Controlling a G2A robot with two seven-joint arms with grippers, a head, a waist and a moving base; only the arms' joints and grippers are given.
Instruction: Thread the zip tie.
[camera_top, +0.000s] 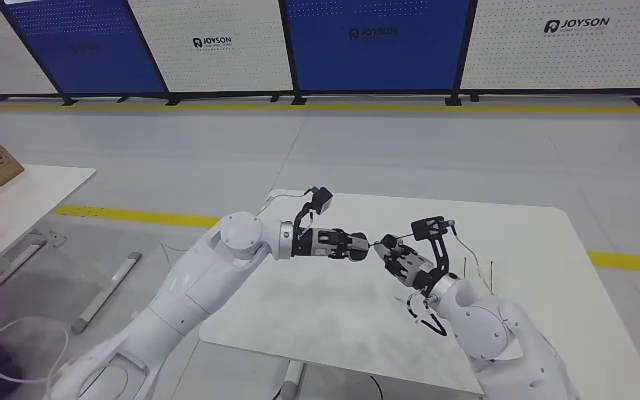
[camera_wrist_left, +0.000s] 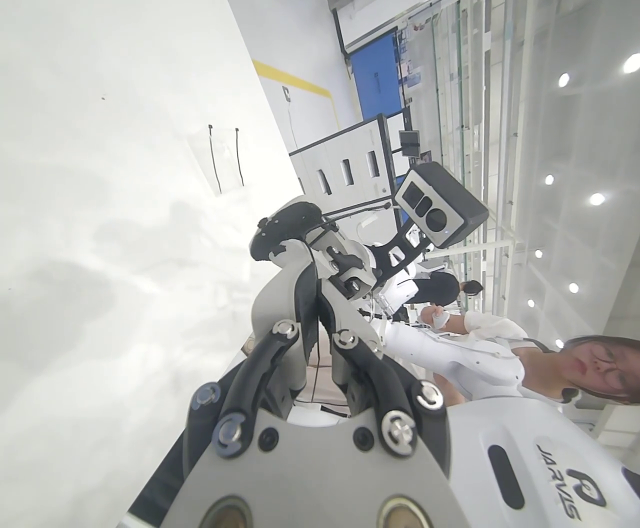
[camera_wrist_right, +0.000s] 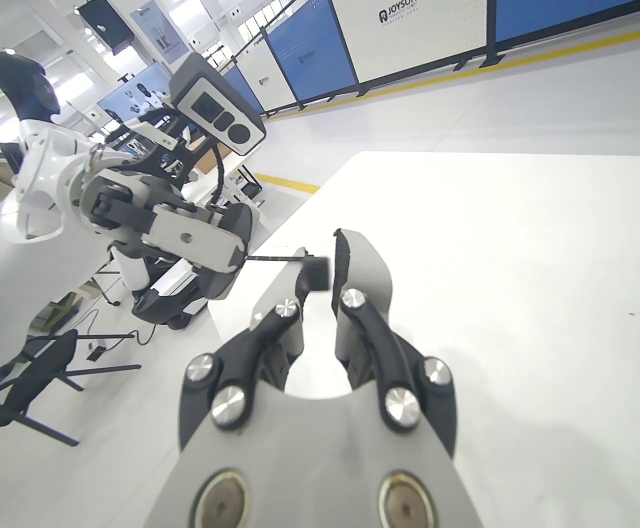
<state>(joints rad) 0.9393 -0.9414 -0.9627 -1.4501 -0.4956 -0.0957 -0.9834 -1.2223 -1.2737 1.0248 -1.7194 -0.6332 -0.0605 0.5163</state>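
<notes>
Above the middle of the table (camera_top: 520, 225): left gripper (camera_top: 362, 245) on the left, right gripper (camera_top: 393, 258) on the right, tips facing, just apart. Between them, off the tabletop, the zip tie (camera_wrist_right: 277, 259): strap pinched in the left gripper, head end between the right gripper's fingers (camera_wrist_right: 365, 265). Farther right, flat on the table, a spare tie (camera_wrist_left: 214, 159) and a second spare tie (camera_wrist_left: 239, 157), side by side without touching, well apart from both grippers. Behind the table, floor, then a row of panels (camera_top: 380, 40).
</notes>
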